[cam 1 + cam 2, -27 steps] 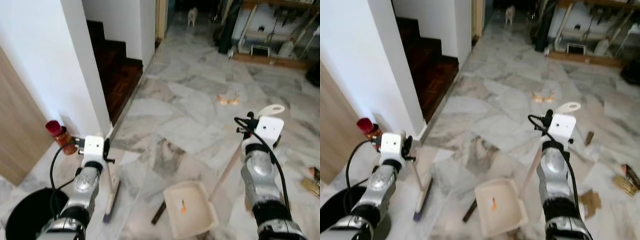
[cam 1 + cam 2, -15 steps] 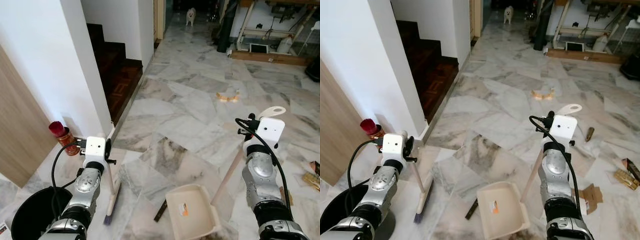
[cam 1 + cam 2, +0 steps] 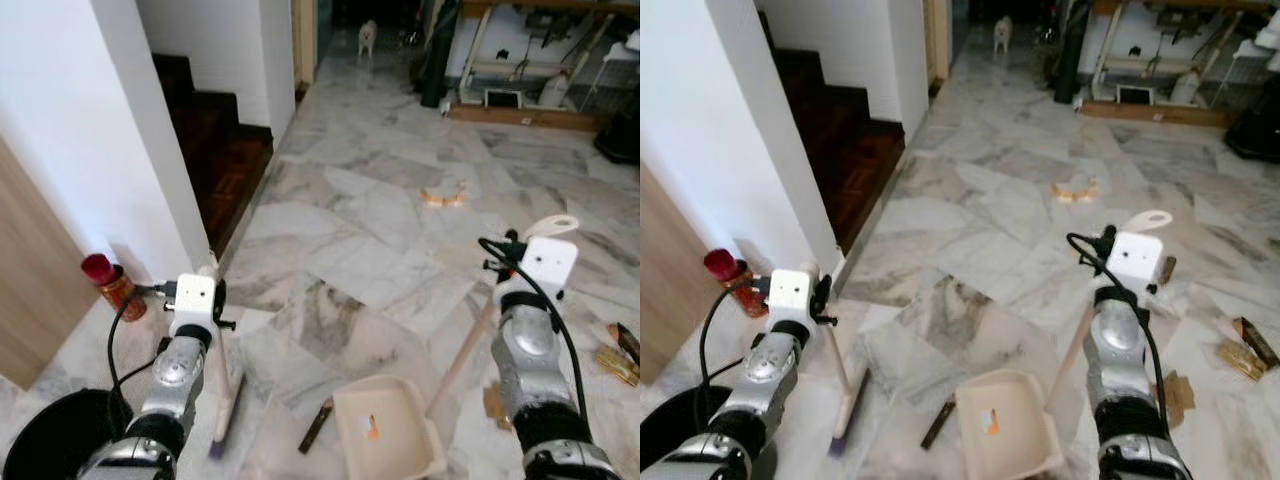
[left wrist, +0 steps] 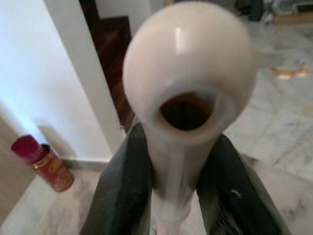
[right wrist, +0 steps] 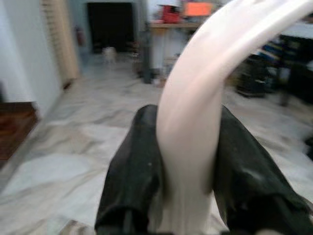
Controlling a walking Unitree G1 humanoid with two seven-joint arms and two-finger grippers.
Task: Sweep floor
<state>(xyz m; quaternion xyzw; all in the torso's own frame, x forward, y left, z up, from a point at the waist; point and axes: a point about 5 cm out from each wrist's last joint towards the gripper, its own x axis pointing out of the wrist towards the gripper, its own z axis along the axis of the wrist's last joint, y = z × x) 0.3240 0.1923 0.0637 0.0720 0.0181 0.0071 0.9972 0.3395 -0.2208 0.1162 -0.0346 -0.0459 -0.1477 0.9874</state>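
My left hand [image 4: 181, 196] clamps the broom [image 3: 222, 400]; right hand [image 5: 188, 191] clamps the dustpan [image 3: 385, 440] handle; open marble floor [image 3: 370, 210] ahead.

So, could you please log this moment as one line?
left gripper: shut on broom | right gripper: shut on dustpan handle | dustpan: on floor, orange scrap inside

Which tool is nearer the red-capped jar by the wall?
Left. The left tool, shut on the broom handle, is just right of the red-capped jar. The right tool, shut on the dustpan handle, is across the floor.
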